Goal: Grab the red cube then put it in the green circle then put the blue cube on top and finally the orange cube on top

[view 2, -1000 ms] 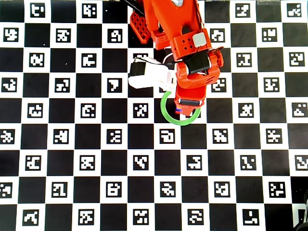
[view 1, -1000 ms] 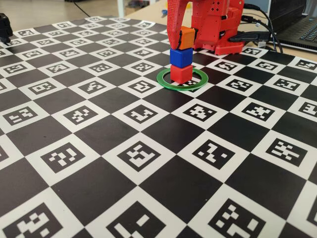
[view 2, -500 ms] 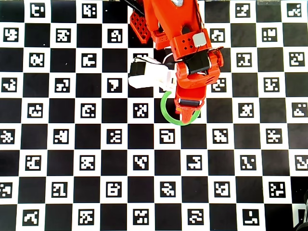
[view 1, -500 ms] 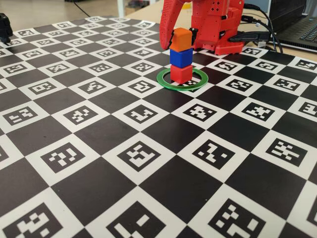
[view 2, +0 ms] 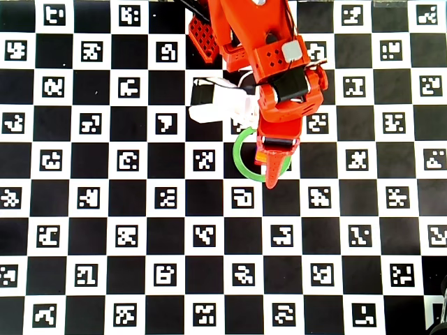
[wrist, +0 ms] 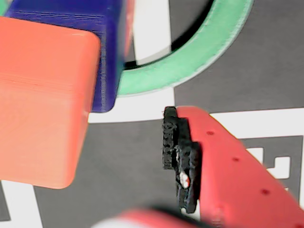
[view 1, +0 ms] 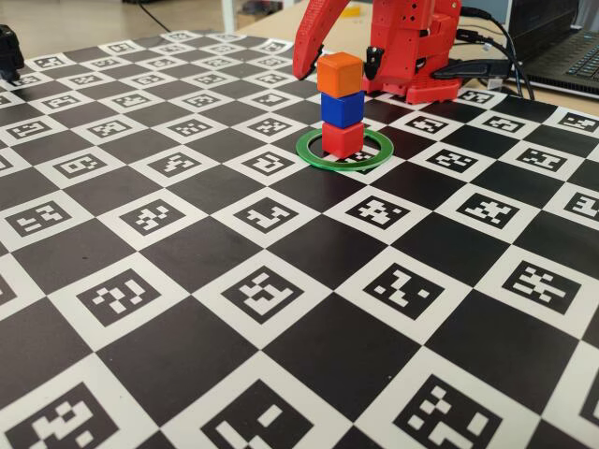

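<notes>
In the fixed view the red cube sits inside the green circle. The blue cube rests on it and the orange cube tops the stack. My gripper is open, one finger on each side of the orange cube and apart from it. In the wrist view the orange cube stands clear of the black finger pad, above the blue cube and the green circle. In the overhead view my gripper hides the stack; part of the green circle shows.
The arm's red base stands just behind the stack. A laptop and cables lie at the back right, a black object at the far left edge. A white wrist camera juts left of the arm.
The gripper, shut on the orange cube a second ago, has opened and let it go on top of the blue cube. The fingers have spread and lifted slightly.
</notes>
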### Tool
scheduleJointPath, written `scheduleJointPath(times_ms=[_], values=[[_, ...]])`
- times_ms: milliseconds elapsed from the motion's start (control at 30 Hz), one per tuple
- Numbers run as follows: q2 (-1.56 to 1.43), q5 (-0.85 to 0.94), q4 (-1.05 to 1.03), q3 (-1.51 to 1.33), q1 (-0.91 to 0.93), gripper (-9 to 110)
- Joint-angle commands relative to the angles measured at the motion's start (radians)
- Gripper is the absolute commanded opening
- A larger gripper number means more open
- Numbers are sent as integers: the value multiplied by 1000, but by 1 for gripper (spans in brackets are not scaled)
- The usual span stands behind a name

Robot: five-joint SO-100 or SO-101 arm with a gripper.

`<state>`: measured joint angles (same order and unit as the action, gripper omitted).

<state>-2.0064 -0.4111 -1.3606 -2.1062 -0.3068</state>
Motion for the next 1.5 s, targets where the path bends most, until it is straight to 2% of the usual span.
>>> scheduleJointPath(times_ms=[0,367,500,667,767,833,933,1000,1200,1467], values=[[-84,-2,-34,52,-12,55],[-273,2,-144,97,-29,54],[-367,41,-198,84,-15,49],[-457,101,-244,69,26,36],[-500,160,-282,74,51,21],[-528,198,-293,71,71,15],[-561,262,-288,61,107,-1],[-578,304,-284,57,129,-5],[-623,465,-262,25,178,-5],[-732,879,-141,-127,244,-5]])
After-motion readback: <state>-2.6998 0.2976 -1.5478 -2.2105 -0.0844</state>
